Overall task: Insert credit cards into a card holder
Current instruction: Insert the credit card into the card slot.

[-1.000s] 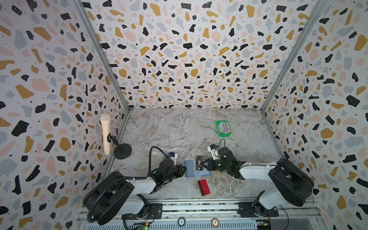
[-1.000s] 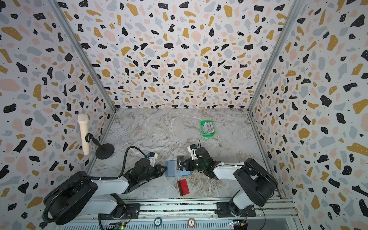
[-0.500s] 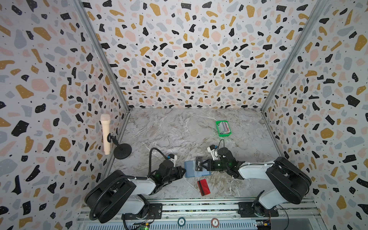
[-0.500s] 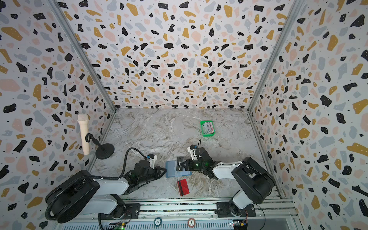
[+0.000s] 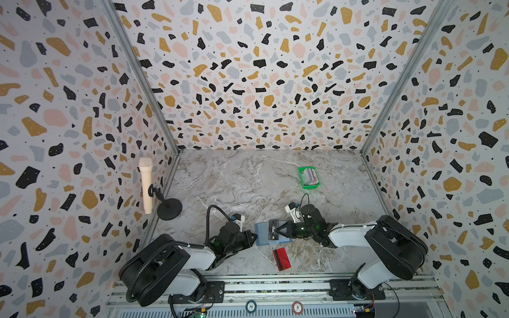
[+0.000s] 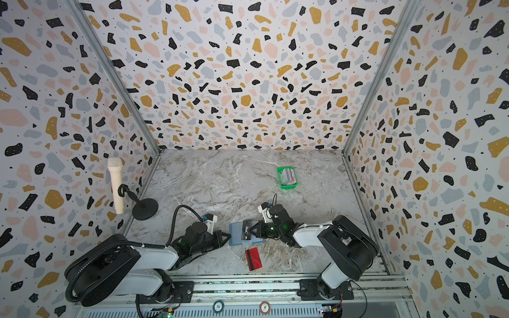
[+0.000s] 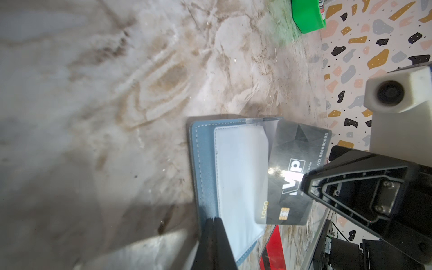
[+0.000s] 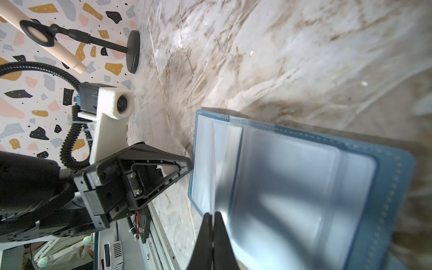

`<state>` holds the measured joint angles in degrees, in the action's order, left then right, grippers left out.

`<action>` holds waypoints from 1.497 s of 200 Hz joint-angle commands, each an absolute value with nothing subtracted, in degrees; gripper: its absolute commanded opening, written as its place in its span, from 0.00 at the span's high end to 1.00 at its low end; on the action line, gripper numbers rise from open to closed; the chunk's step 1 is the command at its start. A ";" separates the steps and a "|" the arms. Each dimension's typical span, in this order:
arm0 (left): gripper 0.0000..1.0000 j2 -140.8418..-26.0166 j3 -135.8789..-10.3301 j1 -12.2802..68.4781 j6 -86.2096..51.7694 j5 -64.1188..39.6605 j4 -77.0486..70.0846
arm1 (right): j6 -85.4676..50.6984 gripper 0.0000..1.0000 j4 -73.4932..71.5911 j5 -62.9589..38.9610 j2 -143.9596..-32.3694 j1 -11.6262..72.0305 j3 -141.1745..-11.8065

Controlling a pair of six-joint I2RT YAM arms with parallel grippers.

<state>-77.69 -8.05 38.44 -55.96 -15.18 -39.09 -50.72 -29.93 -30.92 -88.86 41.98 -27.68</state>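
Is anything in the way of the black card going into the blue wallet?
Nothing visible is. The black card, pinched by the right gripper, reaches the clear sleeve of the card holder. The left gripper only pinches the holder's edge.

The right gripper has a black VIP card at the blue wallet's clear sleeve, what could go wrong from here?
The black VIP plastic card meets the clear plastic sleeve at an angle, so a corner may snag and buckle it. The left gripper pinches only one edge of the dusty-blue leather-like card holder; a push from the right gripper might pivot it, perhaps onto the red striped card lying beside it.
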 commanded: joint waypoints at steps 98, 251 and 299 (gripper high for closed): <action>1.00 -76.90 -8.26 38.76 -54.69 -15.80 -38.95 | -42.67 1.00 -20.89 -38.28 -93.70 40.88 -32.23; 1.00 -78.40 -8.89 38.76 -54.41 -15.72 -39.20 | -37.82 1.00 -15.21 -39.38 -99.83 40.65 -37.78; 1.00 -79.11 -9.14 38.78 -54.23 -15.86 -39.46 | -37.95 1.00 -14.83 -39.33 -101.24 41.34 -38.56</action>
<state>-78.22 -8.19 38.44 -55.29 -15.59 -39.05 -39.24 -19.46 -41.04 -99.68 40.51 -37.91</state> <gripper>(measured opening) 0.046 0.047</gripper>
